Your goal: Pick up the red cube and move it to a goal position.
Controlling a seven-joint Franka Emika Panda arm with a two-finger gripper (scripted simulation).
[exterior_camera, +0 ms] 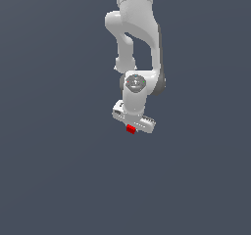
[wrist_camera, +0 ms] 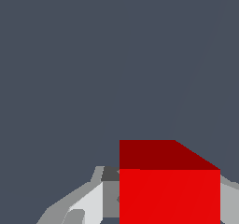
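Nearest your wrist camera: the red cube (wrist_camera: pixel 169 190), filling much of that picture, plain bright faces, sharp edges, one darker face turned up. Pale grey finger (wrist_camera: pixel 88 202) shows on one side of it, another sliver on the far side, both hard against its flanks. So you have the gripper (exterior_camera: pixel 132 127) closed on the cube, jaws pinching opposite flat faces. In the exterior view the cube (exterior_camera: pixel 131 129) sits tucked under the white hand, far smaller than the hand is wide, below the arm (exterior_camera: pixel 137 43). No table edge, no surface line, no goal marker visible in either view; the grey ground (exterior_camera: pixel 49 180) is featureless, so you cannot tell how high the cube hangs. Handling, as a judgement: rigid, light, smooth-sided, likely to slip or twist if the hold is off-centre. Keep the pads on the middle of two parallel faces, not on corners. Pick looks done; carry to goal remains.
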